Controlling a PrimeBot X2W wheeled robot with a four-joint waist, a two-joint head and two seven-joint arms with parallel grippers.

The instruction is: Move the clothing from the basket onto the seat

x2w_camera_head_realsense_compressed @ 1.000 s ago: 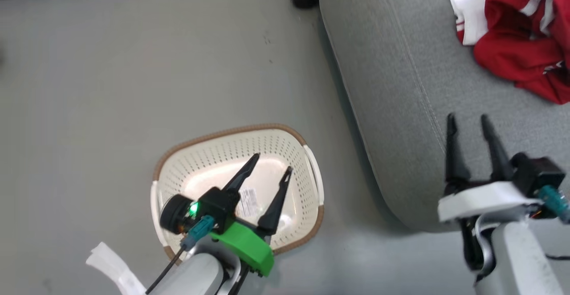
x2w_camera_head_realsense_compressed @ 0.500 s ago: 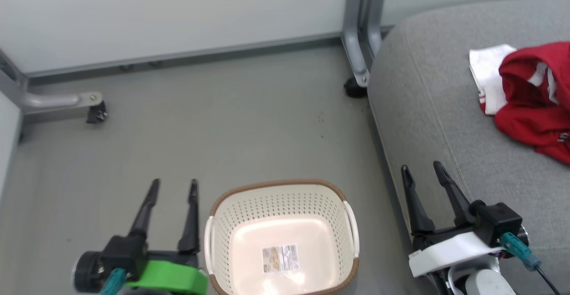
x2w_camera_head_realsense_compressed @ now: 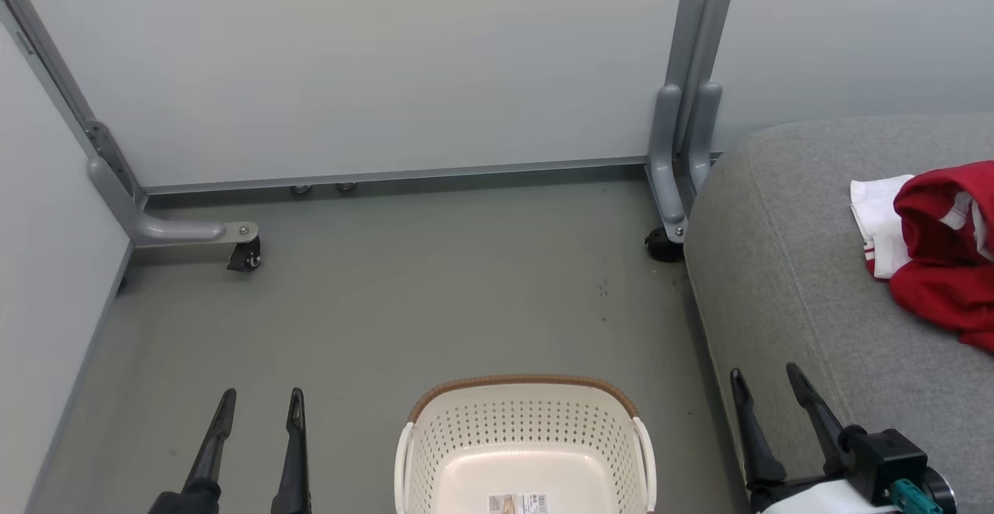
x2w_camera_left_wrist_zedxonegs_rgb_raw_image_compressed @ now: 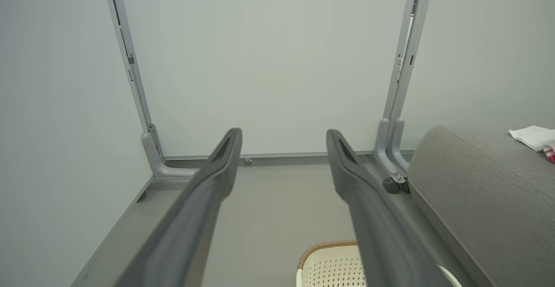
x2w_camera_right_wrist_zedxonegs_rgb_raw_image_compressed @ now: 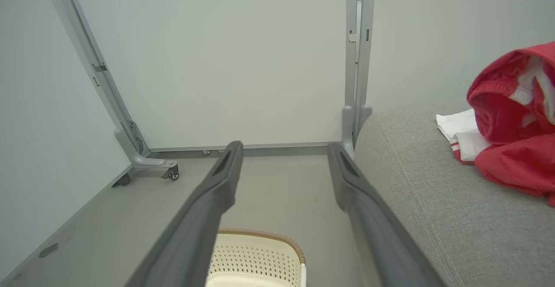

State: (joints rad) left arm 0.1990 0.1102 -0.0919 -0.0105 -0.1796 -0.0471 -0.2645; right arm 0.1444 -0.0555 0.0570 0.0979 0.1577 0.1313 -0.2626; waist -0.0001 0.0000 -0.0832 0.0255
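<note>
On the seat (x2w_camera_head_realsense_compressed: 776,281), far right, lay the clothing (x2w_camera_head_realsense_compressed: 943,265). Basket (x2w_camera_head_realsense_compressed: 520,380), near on the floor: empty. My left tool (x2w_camera_head_realsense_compressed: 262,394) and right tool (x2w_camera_head_realsense_compressed: 765,372) hung released. I judged transfer done; next, only retreat.

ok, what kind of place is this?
Probably a lab test bay, not a home: pale partition panels on castered grey frames, a plain grey floor, a grey seat beside a laundry basket.
</note>
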